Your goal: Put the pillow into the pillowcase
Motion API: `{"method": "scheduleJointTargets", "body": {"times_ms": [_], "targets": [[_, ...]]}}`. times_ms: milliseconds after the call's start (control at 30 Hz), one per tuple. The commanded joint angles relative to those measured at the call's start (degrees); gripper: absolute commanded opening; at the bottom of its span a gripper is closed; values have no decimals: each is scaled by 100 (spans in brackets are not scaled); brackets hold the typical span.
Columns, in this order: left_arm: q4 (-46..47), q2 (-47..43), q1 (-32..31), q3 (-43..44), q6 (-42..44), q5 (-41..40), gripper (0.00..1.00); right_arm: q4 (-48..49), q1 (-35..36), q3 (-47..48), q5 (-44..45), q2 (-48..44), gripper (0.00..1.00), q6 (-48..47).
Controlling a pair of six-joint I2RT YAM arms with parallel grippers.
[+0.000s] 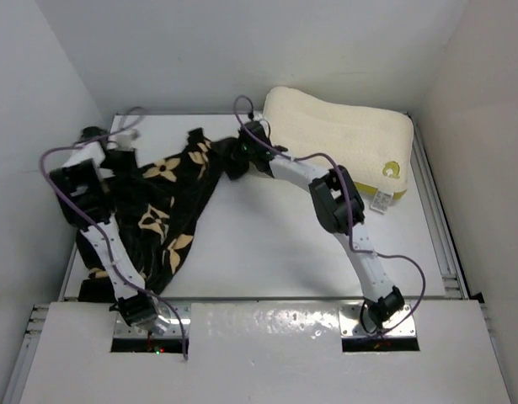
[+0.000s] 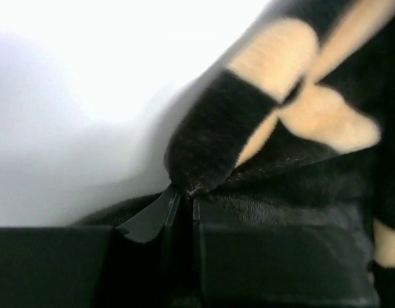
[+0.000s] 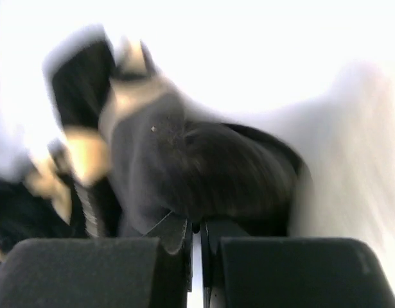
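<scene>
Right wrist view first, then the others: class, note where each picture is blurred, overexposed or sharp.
Right wrist: pillowcase smeared by motion blur, background blown white. Left wrist: fabric soft-focused, upper left overexposed. Top external: sharp except for the motion-blurred grippers, evenly lit, glare on the near panel.

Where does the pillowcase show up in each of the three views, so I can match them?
Top external: the pillowcase is bunched on the left half of the table, left of the pillow.
Left wrist: it fills the centre and right, with a fold pinched in the left gripper.
Right wrist: a dark, blurred bunch at centre, just above the right gripper.
Shared landmark: its tan flower print.
</scene>
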Motion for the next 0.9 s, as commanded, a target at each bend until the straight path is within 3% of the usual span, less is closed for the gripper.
{"method": "scheduleJointTargets", "body": {"times_ms": [0,33,67,100,133,200,233,367,467,567,600,667,700,767,833,867], "targets": [[313,-153,1630,-526,-1735,748,0,1058,-134,1529,-32,422,0,-51],[737,-528,1879,-852,-2247,889,0,1313,-117,2020,91,711,0,19],[1237,-750,2090,-1212,-3297,1125,0,2142,-99,2164,371,818,2,98],[2242,-943,2405,-2033,-3751,1275,0,2559,-64,2314,530,932,19,221],[2653,-1302,2478,-2407,-4243,1399,0,2989,6,2672,688,1107,62,222],[3129,-1568,2340,-3075,-4634,1479,0,2977,-2,2965,551,1110,87,83],[3097,-1778,2182,-3192,-4512,1427,0,2976,-20,2574,367,944,99,-23],[3148,-2158,1618,-3614,-4159,1040,0,2540,50,158,66,-915,99,-734],[3149,-2246,1644,-3641,-4256,1057,0,1616,436,-900,-337,-1324,99,-1007],[2983,-2377,1749,-3615,-4126,1014,0,826,989,-1147,-1023,-1326,65,-1298],[2869,-2413,1758,-3597,-4055,970,0,753,1121,-1182,-1128,-1282,35,-1237],[2763,-2571,1749,-3597,-3932,838,0,989,1490,-1393,-1453,-1264,25,-1219],[2745,-2606,1741,-3614,-3757,794,0,1077,1596,-1420,-1542,-1273,26,-1289],[2754,-2747,1793,-3684,-3694,706,0,1087,1974,-1307,-1752,-1203,54,-1516],[2710,-2834,1811,-3711,-3641,662,0,799,2263,-983,-1850,-1036,71,-1606],[2710,-2861,1811,-3720,-3572,609,0,701,2343,-885,-1885,-983,73,-1615]]}}
